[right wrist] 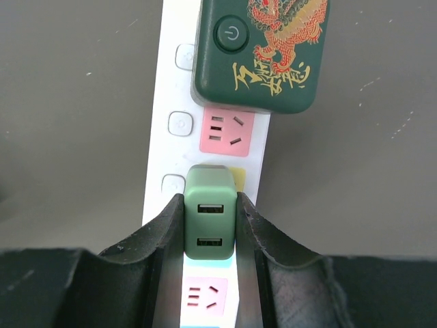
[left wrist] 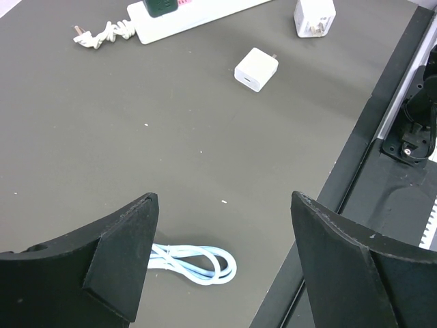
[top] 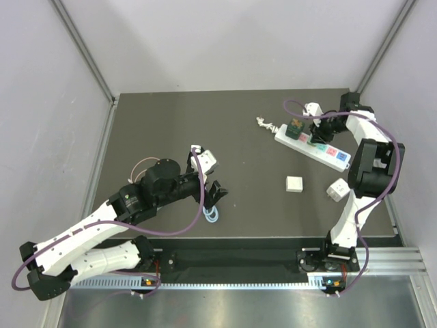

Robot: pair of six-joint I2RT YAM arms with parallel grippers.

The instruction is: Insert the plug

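Left arm (top: 89, 229) is stretching from its base at 7 o'clock out toward 2 o'clock. Left claw (top: 213, 193) is hanging with fingers (left wrist: 123, 260) spread wide. Right arm (top: 372, 164) is bending at the elbow and reaching toward 11 o'clock. Right claw (top: 319, 128) is pointing down, both fingers (right wrist: 164, 239) pinching the green plug (right wrist: 210, 225).

The dark table (top: 164, 130) is carrying a white power strip (top: 336, 158) far right, a flat charger (top: 294, 184) and a cube charger (top: 338, 190) nearer, and a blue cable (top: 212, 216) lying near centre.

Bright, even light; soft shadows.
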